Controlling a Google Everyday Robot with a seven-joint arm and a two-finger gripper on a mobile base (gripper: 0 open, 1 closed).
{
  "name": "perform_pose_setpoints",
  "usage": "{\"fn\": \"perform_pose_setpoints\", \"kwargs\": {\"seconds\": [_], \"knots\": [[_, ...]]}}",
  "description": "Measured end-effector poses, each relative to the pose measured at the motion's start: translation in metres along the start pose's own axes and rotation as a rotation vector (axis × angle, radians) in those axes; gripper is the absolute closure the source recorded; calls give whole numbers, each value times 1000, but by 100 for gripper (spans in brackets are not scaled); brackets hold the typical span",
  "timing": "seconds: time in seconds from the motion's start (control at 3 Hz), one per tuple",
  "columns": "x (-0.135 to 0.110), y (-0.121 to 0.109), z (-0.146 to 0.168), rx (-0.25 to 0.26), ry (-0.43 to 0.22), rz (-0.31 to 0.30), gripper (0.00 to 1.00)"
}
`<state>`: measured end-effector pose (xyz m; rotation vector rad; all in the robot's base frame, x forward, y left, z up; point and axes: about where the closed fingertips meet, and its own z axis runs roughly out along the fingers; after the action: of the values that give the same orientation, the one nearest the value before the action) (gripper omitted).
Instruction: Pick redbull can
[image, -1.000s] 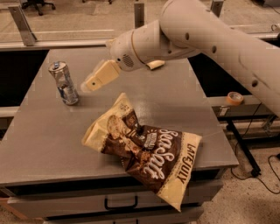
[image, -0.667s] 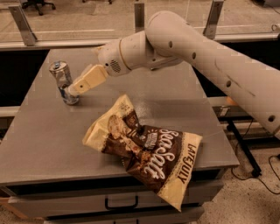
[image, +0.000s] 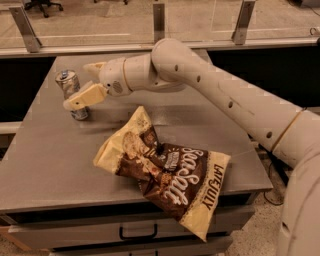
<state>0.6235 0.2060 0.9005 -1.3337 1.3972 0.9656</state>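
At the far left corner of the grey table (image: 45, 160), the fingers (image: 82, 96) are standing apart. One cream pad is lying across the front of the redbull can (image: 68, 86), and the other is showing behind it, just right of its rim. So the gripper (image: 77, 85) is sitting wide around the can. I cannot tell whether either pad is actually touching metal.

The can itself is standing upright near the table's left rear, silver top and pull tab facing up, base planted on the surface. Behind the fingers the round white wrist is angling down and left, and the long white arm (image: 210, 85) is stretching back across the table to the right edge of the view.

Well clear of all this, the Late July Sea Salt chip bag (image: 170, 175) is lying crumpled toward the front. Its bottom corner is hanging over the edge to the right of the drawer handle (image: 137, 233).

By my reading, the approach is ending and the grasp is beginning, with the lift not yet started. The next move calls for centring the can between the pads and closing squarely on its slim body. After that comes a straight upward lift. A slim, shiny can standing this close to the corner is looking easy to tip or nudge, so the closing is wanting a gentle hand.
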Motion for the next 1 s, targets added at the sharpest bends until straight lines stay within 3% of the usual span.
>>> {"fn": "perform_pose_setpoints", "kwargs": {"seconds": [0.33, 0.67, 1.0], "knots": [[2, 14, 27, -49, -27, 6, 42], [-5, 23, 45, -102, -4, -2, 64], [-37, 15, 28, -64, -73, -28, 88]]}}
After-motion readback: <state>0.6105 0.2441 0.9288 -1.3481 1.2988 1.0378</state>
